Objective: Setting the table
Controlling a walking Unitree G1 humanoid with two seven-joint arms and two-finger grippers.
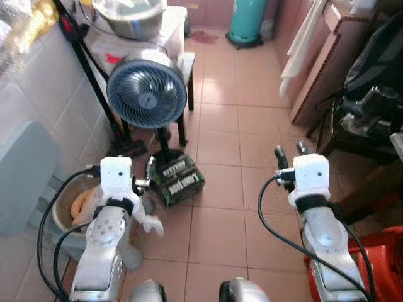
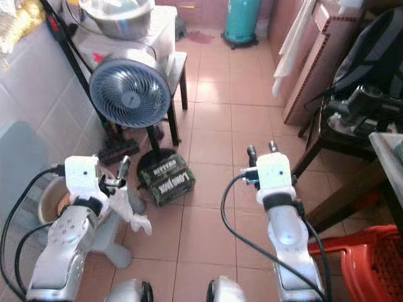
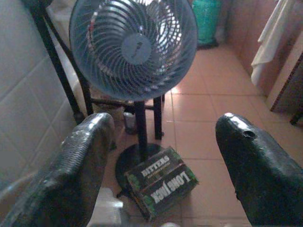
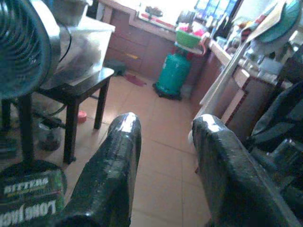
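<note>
Between the left gripper point(image 3: 161, 156), whose two black fingers point(image 3: 75, 170) stand wide apart with nothing between them, a round grey-blue fan point(image 3: 133, 47) rises on a dark pole from its base on the tiled floor point(image 3: 208, 109), a green carton point(image 3: 161, 182) lettered "BITTERS" lying against that base.

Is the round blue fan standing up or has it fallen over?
Standing up. The round blue fan sits upright on its black pole over a round base on the tiled floor.
</note>
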